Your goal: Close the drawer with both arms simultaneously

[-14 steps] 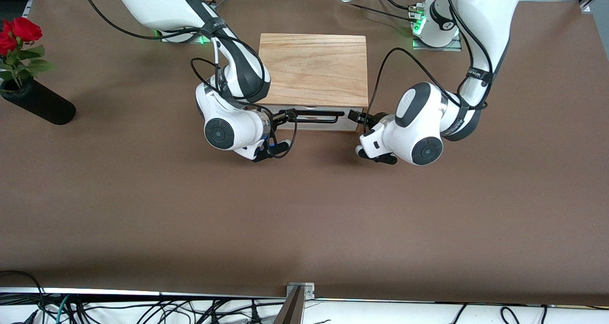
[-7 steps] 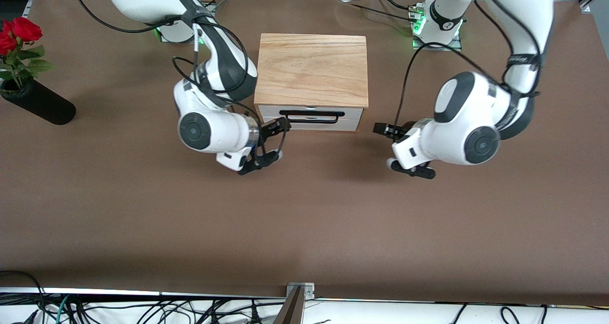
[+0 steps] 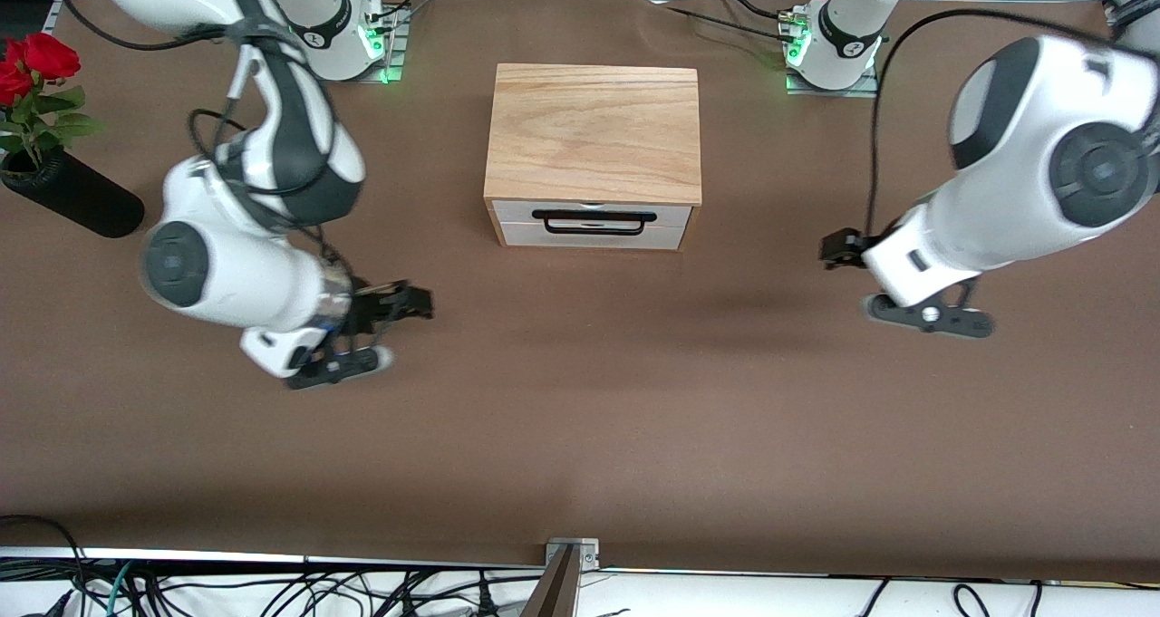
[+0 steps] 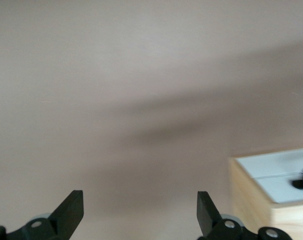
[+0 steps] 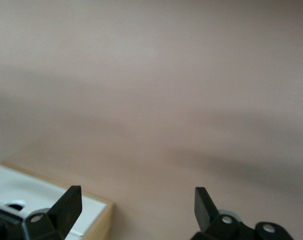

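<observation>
The drawer (image 3: 672, 224), white-fronted with a thin black bar handle (image 3: 594, 215), sits pushed in flush under the light-oak box top (image 3: 594, 132). My right gripper (image 3: 410, 303) is open and empty, over the brown table off the box's corner toward the right arm's end. My left gripper (image 3: 836, 249) is open and empty, over the table toward the left arm's end. In the left wrist view the open gripper (image 4: 140, 216) frames bare table, with the drawer front (image 4: 276, 172) off to one edge. In the right wrist view the open gripper (image 5: 136, 214) also frames bare table, with the drawer front (image 5: 26, 190) at a corner.
A black vase (image 3: 77, 205) with red roses (image 3: 32, 62) lies near the table edge at the right arm's end. The arm bases (image 3: 838, 33) stand at the table's back edge. Cables run along the front edge.
Both grippers have drawn away from the drawer front, each toward its own arm's end of the table. The drawer front, partly hidden behind the grippers before, now shows fully, flush with the box.
</observation>
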`<state>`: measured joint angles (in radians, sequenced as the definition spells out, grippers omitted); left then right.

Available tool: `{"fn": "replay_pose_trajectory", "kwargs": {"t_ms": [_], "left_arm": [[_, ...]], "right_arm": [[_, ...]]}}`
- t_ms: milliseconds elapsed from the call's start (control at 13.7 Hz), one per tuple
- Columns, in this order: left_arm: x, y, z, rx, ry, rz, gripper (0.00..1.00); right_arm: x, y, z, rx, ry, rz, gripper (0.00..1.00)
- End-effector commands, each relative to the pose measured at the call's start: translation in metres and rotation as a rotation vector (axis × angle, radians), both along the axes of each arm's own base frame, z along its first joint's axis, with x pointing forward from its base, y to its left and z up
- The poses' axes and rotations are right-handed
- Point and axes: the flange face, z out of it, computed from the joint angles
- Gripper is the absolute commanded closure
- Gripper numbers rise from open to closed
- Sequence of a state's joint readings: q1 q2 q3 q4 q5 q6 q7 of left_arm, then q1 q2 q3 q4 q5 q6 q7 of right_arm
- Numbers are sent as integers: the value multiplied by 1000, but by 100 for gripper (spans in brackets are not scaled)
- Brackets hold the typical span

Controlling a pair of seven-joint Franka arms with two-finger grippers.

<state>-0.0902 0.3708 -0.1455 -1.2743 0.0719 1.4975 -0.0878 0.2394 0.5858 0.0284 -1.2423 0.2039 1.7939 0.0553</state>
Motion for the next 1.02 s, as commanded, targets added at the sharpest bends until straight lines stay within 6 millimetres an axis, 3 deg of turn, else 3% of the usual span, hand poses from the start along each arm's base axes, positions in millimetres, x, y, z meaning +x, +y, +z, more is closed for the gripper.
{"fn": "replay_pose_trajectory", "kwargs": {"t_ms": [0,146,219,511,803,949], "left_arm": [[-15,25,53,61,-73,24,0],[-32,38,73,63,-103,42,0],[-33,46,67,26,-91,52,0],[-65,77,50,-10,-188,74,0],[-79,76,53,-9,-172,72,0],[-78,77,51,-18,-155,70,0]], "right_arm": [[-1,-31,39,-63,-53,-25,0],[2,-55,48,-120,-79,-35,0],[1,-70,68,-125,-109,-54,0],[-8,-136,112,-193,-157,-128,0],[-51,-155,157,-234,-198,-130,0],[-70,-159,154,-240,-176,-148,0]]}}
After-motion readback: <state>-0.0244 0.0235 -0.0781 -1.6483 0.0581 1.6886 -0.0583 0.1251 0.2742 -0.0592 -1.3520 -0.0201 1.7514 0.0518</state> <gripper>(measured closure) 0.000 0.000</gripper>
